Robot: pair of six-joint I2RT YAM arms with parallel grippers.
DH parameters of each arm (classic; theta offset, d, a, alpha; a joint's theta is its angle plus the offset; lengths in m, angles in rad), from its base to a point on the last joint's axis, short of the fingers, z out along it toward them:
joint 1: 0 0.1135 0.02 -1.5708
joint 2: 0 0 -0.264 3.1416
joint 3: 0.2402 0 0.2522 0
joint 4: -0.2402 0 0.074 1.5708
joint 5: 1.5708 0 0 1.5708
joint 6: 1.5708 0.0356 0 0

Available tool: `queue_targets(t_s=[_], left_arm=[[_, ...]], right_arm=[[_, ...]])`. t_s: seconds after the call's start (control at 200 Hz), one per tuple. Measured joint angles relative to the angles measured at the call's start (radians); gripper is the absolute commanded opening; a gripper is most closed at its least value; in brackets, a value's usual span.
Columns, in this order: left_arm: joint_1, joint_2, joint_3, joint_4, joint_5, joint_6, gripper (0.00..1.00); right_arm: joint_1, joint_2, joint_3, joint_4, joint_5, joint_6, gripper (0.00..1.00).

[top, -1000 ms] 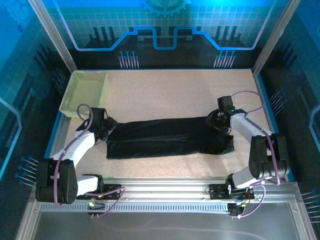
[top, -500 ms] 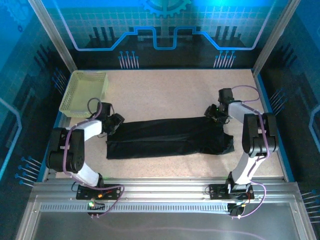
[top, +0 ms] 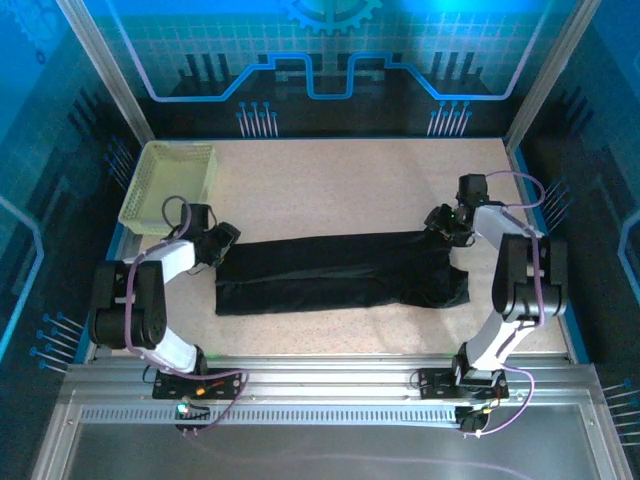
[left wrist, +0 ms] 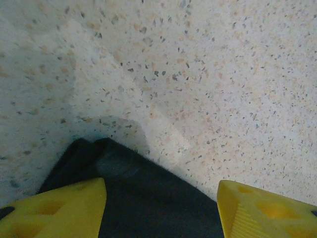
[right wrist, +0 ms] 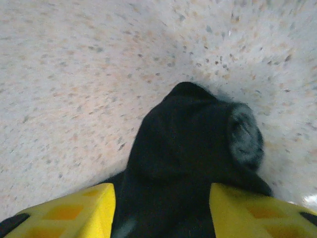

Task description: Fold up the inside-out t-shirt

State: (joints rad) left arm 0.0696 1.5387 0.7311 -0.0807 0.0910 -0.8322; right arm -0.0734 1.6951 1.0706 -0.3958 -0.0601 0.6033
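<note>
Ok so the speckled beige surface [top: 330, 190] takes up most of the top view, boxed in by blue-lit walls [top: 330, 60]. The black shirt [top: 340, 272] lies on it as a long flat band running left to right, roughly mid-surface, between the two arms. Its right end looks a bit lumpy, with a flap hanging toward the near edge. The left arm [top: 160, 268] bends in to the band's far-left corner, and the right arm [top: 520, 262] reaches the far-right corner. The yellow-green mesh basket [top: 170, 185] sits in the far-left corner of the surface, apart from the shirt, just behind the left arm's wrist. The left jaws are spread wide and low over the surface. A flat corner of the shirt lies between the yellow fingers [left wrist: 59, 210], not pinched. The right jaws are spread too, either side of a bunched-up hump of black cloth that fills the gap. Can't tell if they're actually pressing on it.
</note>
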Motion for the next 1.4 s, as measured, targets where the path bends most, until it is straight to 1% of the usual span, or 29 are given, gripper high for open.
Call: queue_targets(t_s=[0.08, 0.185, 0.29, 0.41, 0.505, 0.595, 0.785, 0.885, 0.975, 1.005, 1.151, 1.291, 1.401], left_arm=[[-0.013, -0.071, 0.010, -0.055, -0.028, 0.021, 0.70], [-0.063, -0.175, 0.013, -0.093, -0.048, 0.033, 0.71], [-0.115, -0.211, -0.004, -0.089, -0.041, 0.037, 0.71], [-0.126, -0.167, -0.067, -0.074, -0.022, 0.037, 0.71], [-0.125, -0.105, -0.107, -0.068, -0.023, 0.037, 0.71], [-0.118, -0.105, -0.108, -0.037, -0.021, 0.026, 0.71], [-0.099, -0.121, -0.140, 0.006, -0.010, 0.018, 0.73], [-0.092, -0.118, -0.140, 0.012, 0.002, 0.019, 0.74], [-0.088, -0.080, -0.106, 0.012, 0.013, 0.022, 0.74], [-0.086, -0.060, -0.088, 0.013, 0.014, 0.023, 0.74], [-0.083, 0.008, -0.020, 0.019, 0.014, 0.026, 0.75], [-0.082, 0.014, -0.015, 0.020, 0.016, 0.027, 0.76], [-0.082, 0.020, -0.012, 0.025, 0.016, 0.029, 0.76]], right_arm=[[0.036, -0.099, 0.000, -0.037, 0.032, -0.020, 0.58], [0.085, -0.222, -0.030, -0.065, 0.042, -0.032, 0.58], [0.106, -0.275, -0.105, -0.087, 0.021, -0.031, 0.58], [0.109, -0.261, -0.206, -0.117, -0.020, -0.027, 0.56], [0.106, -0.219, -0.238, -0.138, -0.031, -0.020, 0.55], [0.084, -0.192, -0.244, -0.138, -0.027, -0.008, 0.55], [0.004, -0.173, -0.252, -0.126, -0.011, 0.027, 0.55], [-0.002, -0.150, -0.241, -0.124, -0.003, 0.028, 0.55], [-0.003, -0.122, -0.188, -0.148, 0.011, 0.017, 0.56], [-0.003, -0.117, -0.167, -0.154, 0.023, 0.013, 0.57], [-0.007, -0.139, -0.093, -0.187, 0.114, -0.021, 0.77], [-0.013, -0.192, -0.093, -0.215, 0.147, -0.046, 0.81], [-0.011, -0.179, -0.095, -0.233, 0.158, -0.053, 0.82]])
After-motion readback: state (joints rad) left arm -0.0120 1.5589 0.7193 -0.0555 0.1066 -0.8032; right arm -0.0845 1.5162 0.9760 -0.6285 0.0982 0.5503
